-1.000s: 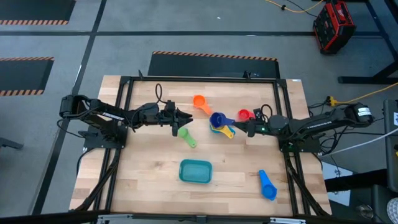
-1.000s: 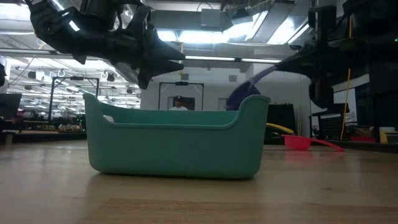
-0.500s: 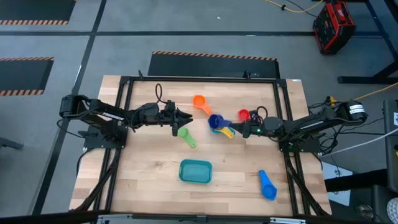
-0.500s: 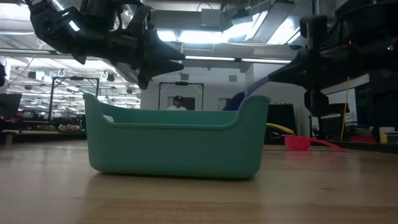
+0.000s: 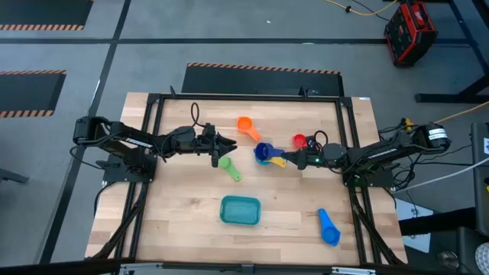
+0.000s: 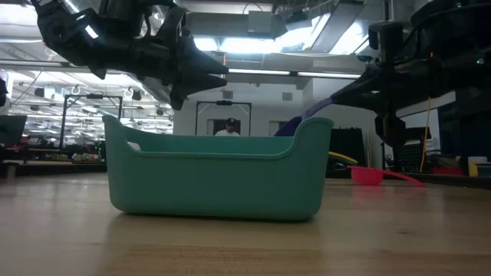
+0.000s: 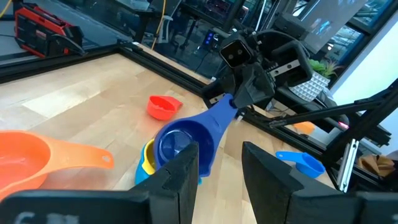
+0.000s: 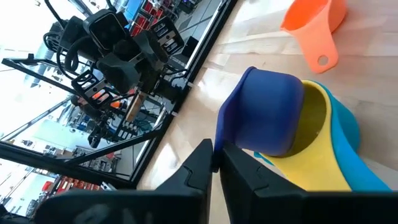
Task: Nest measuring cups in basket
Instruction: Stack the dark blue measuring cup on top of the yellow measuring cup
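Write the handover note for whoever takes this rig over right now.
Right gripper: fingers closed on the dark blue cup's handle, that cup sitting in the yellow cup and light blue cup stack at table centre.
Left gripper: open, empty, above the green cup.
Orange cup, red cup, blue cup: loose on the table.
Basket: empty.
Left: nest the rest, get them into the basket.

1. A pale wooden worktop (image 5: 183, 198) carries everything.
2. Near its front edge sits the teal basket (image 5: 241, 210).
3. Lying loose: an orange cup (image 5: 245, 124), a red cup (image 5: 299, 140), a green cup (image 5: 228, 167) and a blue cup (image 5: 328, 228) (well apart).
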`<state>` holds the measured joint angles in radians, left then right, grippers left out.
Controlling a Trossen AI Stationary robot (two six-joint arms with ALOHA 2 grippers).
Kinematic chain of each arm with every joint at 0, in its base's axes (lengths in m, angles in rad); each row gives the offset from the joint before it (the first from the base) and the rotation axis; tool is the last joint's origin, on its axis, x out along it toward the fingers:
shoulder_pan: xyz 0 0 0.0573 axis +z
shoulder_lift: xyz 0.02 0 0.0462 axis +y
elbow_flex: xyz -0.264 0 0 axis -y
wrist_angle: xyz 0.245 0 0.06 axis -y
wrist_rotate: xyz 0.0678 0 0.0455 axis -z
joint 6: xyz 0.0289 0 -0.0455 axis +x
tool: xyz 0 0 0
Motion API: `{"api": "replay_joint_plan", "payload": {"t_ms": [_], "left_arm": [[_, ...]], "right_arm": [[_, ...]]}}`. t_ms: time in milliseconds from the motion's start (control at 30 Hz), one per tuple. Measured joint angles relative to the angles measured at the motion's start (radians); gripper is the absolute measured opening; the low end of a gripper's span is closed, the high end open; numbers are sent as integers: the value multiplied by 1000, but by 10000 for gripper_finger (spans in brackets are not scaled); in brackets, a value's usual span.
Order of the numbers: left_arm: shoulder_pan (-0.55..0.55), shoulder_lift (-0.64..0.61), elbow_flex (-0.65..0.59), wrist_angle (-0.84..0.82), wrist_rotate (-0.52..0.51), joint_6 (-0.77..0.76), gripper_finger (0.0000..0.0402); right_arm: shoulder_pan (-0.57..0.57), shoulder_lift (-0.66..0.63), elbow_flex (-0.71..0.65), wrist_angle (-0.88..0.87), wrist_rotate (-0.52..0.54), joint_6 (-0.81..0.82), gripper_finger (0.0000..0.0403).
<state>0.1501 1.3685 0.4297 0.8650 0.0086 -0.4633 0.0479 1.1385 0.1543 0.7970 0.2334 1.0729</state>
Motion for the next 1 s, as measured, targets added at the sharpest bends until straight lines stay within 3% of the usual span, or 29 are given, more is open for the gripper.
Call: {"api": "replay_joint_plan", "payload": {"t_ms": [367,667,1000], "left_arm": [[0,0,1,0,0,0,115],[0,0,1,0,0,-6,115],[-1,0,1,0,12,-6,115]], "right_arm": [[0,0,0,-1,-33,-8,95],[0,-3,0,-8,-56,-179,100],[0,-3,0,-43,-71,-134,100]]}}
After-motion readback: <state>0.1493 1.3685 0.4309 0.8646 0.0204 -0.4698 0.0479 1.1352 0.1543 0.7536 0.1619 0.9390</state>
